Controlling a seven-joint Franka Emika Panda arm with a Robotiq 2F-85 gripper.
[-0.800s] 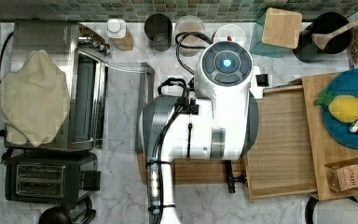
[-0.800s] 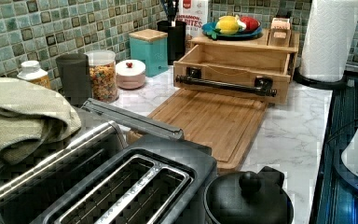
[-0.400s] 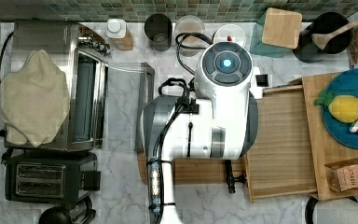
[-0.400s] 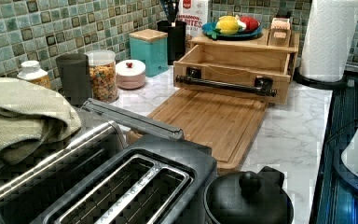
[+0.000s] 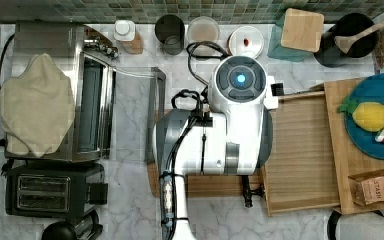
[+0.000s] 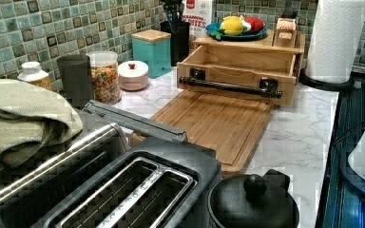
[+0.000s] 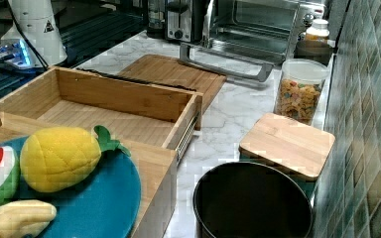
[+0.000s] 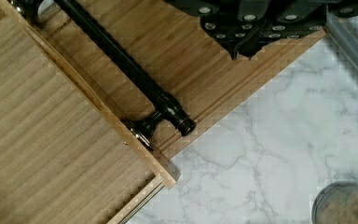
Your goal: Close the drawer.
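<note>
A kitchen counter of white marble with grey veins (image 5: 130,200) runs along a wall of small green and teal square tiles (image 6: 52,28). In the left view, a dark ridged surface (image 6: 349,142) borders the counter on the left view's right. Soft, even light falls across everything, with faint reflections on the glossy tiles (image 7: 372,124).

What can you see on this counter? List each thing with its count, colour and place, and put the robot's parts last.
drawer: 1, light wood, pulled open under the wooden top
handle: 1, black, across the drawer's front
board: 1, wood, on the counter before the drawer
plate: 1, blue, with toy fruit, on the wooden top
cereal jar: 1, clear, by the tiled wall
toaster: 1, black, top view's lower left
cloth: 1, beige, on the oven
arm: 1, white, above the board
gripper: 1, black, over the board
</note>
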